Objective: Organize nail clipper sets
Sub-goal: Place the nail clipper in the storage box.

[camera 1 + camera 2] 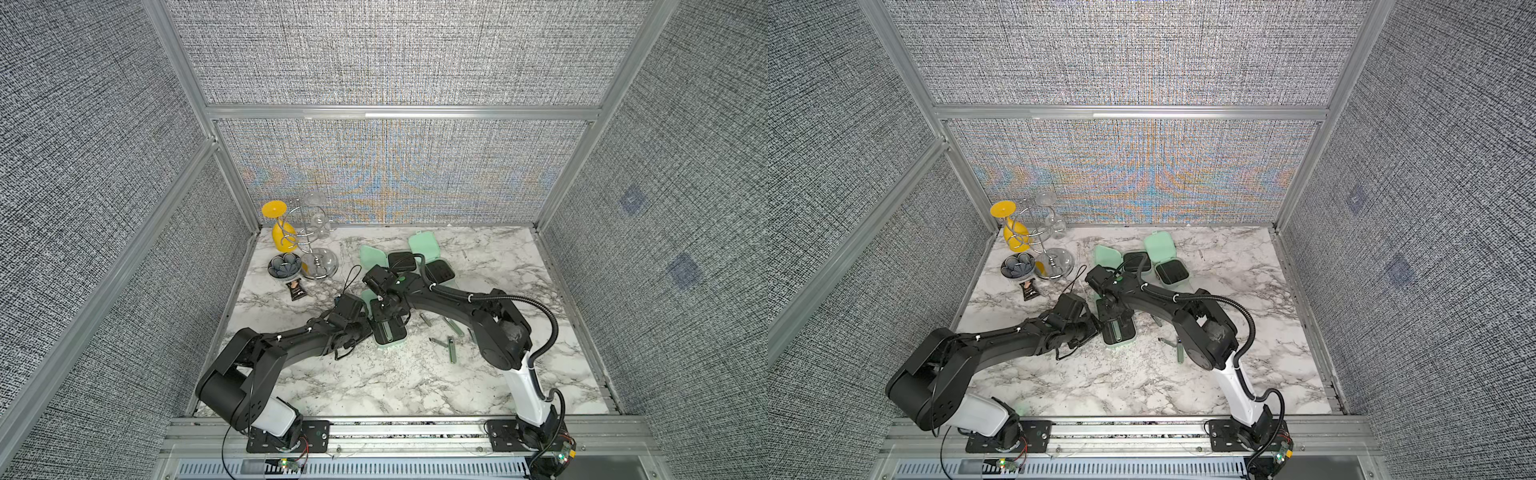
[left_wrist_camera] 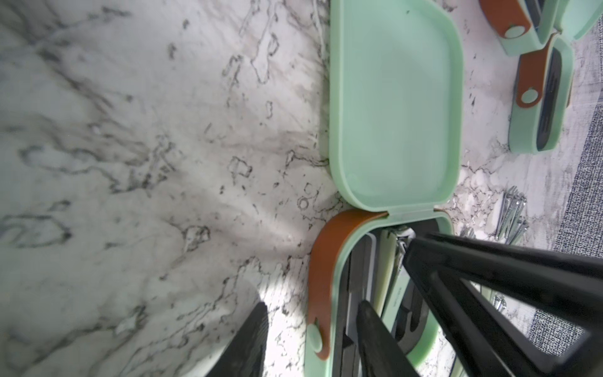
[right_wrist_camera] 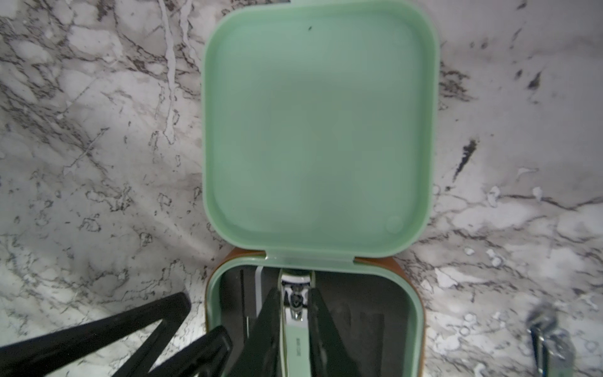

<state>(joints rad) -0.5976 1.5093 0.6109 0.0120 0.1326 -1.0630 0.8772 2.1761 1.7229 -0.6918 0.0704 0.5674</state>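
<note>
An open mint-green case (image 1: 388,332) with a black interior lies mid-table, its lid (image 3: 319,130) flat behind it. My right gripper (image 3: 295,292) reaches into the case, shut on a slim green nail clipper (image 3: 297,346) lying lengthwise inside. My left gripper (image 2: 313,303) straddles the case's side wall with its brown strap (image 2: 321,277). One finger is inside, the other stands outside over the marble, apart from the wall. Two more open cases (image 1: 401,262) (image 1: 440,272) sit further back. Several loose metal tools (image 1: 452,351) lie to the right of the near case.
At the back left stand a chrome glass rack (image 1: 318,262) with a yellow glass (image 1: 282,232), a dark flower-shaped dish (image 1: 284,266) and a small black snack packet (image 1: 296,290). Grey fabric walls enclose the marble table (image 1: 374,386) on three sides.
</note>
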